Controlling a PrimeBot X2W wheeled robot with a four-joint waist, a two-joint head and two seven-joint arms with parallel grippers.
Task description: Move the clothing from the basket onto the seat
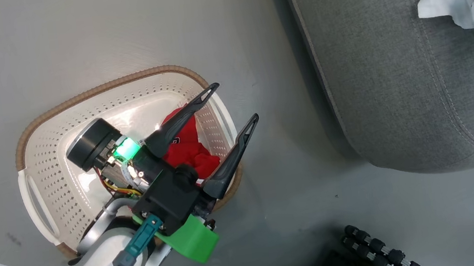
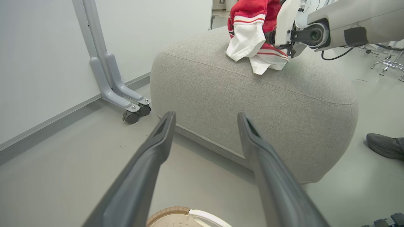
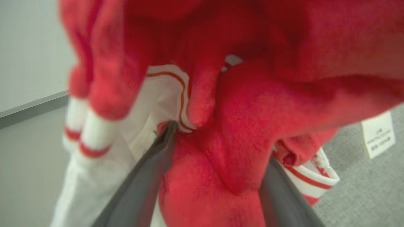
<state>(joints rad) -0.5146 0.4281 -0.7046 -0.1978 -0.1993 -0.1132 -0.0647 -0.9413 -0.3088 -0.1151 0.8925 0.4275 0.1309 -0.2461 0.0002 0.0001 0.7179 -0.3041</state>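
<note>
The right tool (image 3: pixel 221 138) gapes open above the seat (image 3: pixel 363 195) with the jersey (image 3: pixel 252 104) bunched between its fingers (image 3: pixel 148 176), so withdrawing may snag it and drag it off; the left tool (image 1: pixel 235 101) is open too.

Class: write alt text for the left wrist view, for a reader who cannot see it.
The left gripper points its two long dark fingers, spread open, at a large grey fabric seat cushion. A red jersey with white sleeves sits bunched on the cushion's top, the pale right arm against it. The brown rim of the cream plastic basket shows at the bottom.
</note>
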